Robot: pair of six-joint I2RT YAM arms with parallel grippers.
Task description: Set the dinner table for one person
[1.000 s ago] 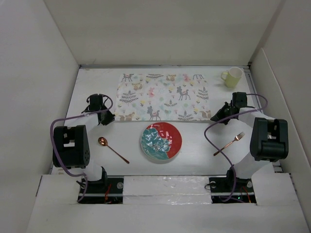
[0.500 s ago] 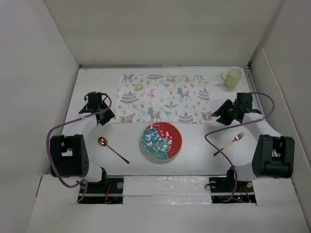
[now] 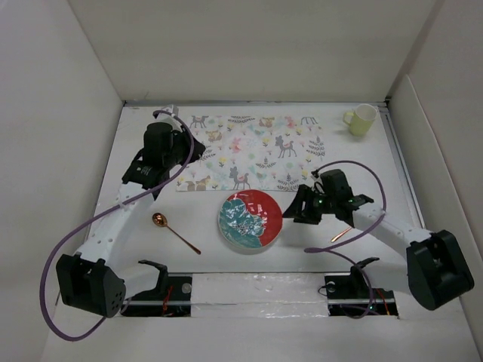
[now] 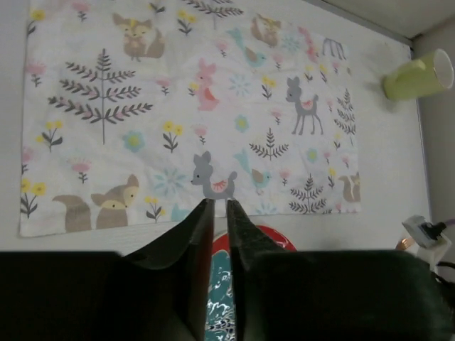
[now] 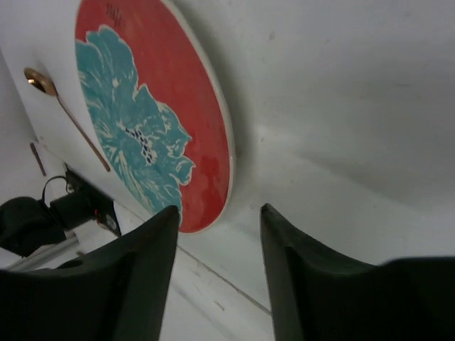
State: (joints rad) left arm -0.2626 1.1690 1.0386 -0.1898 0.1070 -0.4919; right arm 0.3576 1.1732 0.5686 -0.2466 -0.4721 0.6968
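Looking down from above, what fills the view?
— A white matte bench (image 3: 200,219), walled on three sides, spans nearly all of it. It looks rigid and fixed, so I judge it is nothing to grip; it only carries things. Across its far half lies a cloth placemat (image 3: 253,151) printed with deer, foxes and trees. It is likely soft and apt to wrinkle if dragged.

And the tableware?
— A round plate (image 3: 250,221), red with a teal flower, lies on the bare bench just nearer than the placemat. It seems hard, glossy and breakable, and the rim is the only place to pinch. A pale green mug (image 3: 361,119) stands at the far right corner. A copper spoon (image 3: 175,232) lies left of the plate. A copper fork (image 3: 339,235) lies right of it, partly under the right arm.

How are the arms posed?
— The left arm stretches far forward. The left end effector (image 4: 220,202) hangs above the placemat's left side, fingers nearly together, empty. The right arm bends low toward the plate. The right end effector (image 5: 218,209) gapes wide, facing the plate's right rim and gripping nothing.
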